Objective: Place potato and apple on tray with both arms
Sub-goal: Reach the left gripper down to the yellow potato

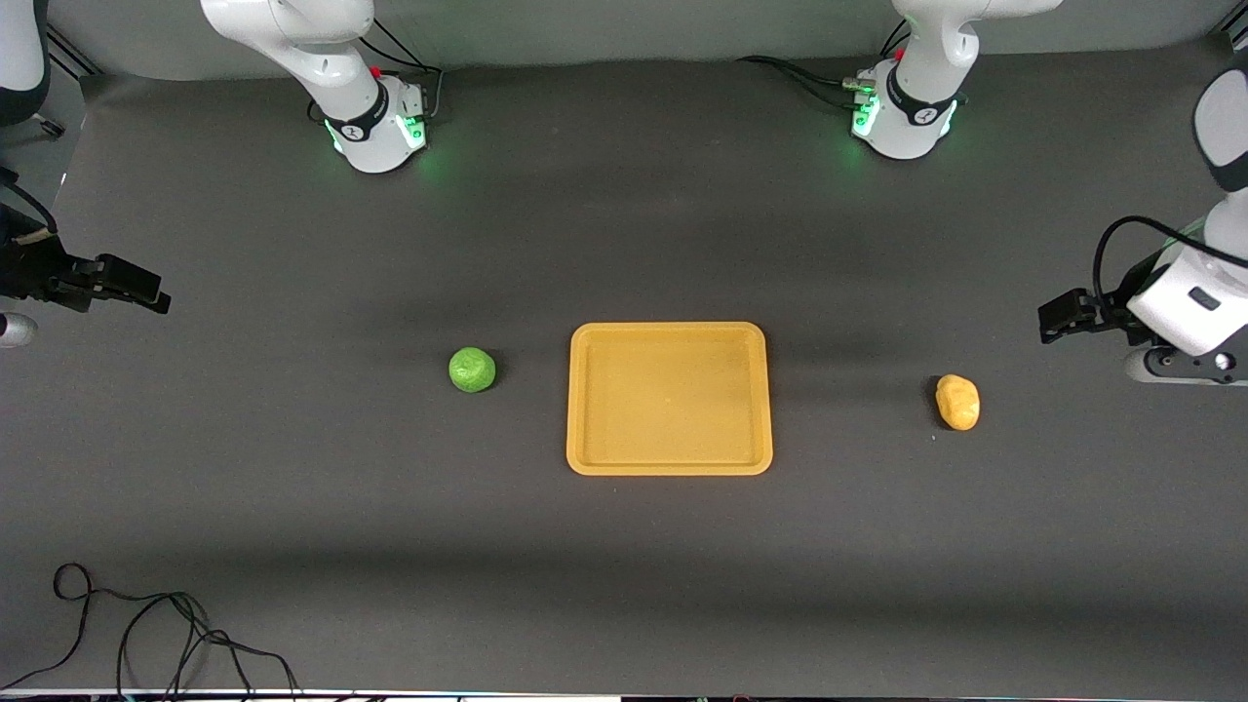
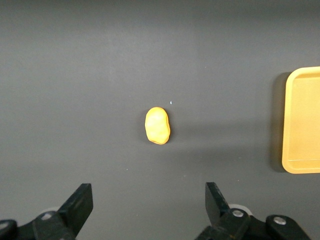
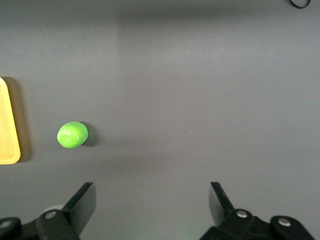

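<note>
Pincers, left (image 2: 147, 210) and right (image 3: 152, 207), both wide over table; no legible writing

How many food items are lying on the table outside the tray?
2: the apple beside the tray toward the right arm's end, the potato toward the left arm's end.

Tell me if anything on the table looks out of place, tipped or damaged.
Nothing stands out. The tray lies flat and bare; the apple and potato sit whole on the table either side. The left gripper and right gripper wait open.
</note>
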Tool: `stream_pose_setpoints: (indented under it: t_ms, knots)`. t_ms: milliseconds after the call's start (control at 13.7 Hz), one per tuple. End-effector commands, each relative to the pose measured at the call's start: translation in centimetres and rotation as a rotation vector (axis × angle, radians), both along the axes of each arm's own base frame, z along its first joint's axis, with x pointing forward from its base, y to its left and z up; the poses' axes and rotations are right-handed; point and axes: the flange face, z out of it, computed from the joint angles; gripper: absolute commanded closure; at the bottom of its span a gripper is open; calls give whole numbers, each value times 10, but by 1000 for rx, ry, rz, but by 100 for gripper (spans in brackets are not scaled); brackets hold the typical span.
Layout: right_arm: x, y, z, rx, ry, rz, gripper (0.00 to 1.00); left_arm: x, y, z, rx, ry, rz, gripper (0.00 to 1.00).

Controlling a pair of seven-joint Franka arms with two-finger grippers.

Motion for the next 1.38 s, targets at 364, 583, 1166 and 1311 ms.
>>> stream_pose_setpoints:
  t_ms: [364, 583, 1166, 1311]
  knots:
    - [0, -1, 6, 0, -9, 11, 0, -32, 17, -147, 3, 43, -32, 0]
    - [0, 0, 5, 0, -8, 14, 0, -22, 18, -225, -10, 77, -10, 0]
    - [0, -1, 5, 2, -8, 11, 0, -14, 14, -318, -22, 35, -30, 18]
    - [0, -1, 4, 2, -7, 11, 0, -13, 14, -317, -24, 37, -57, 37]
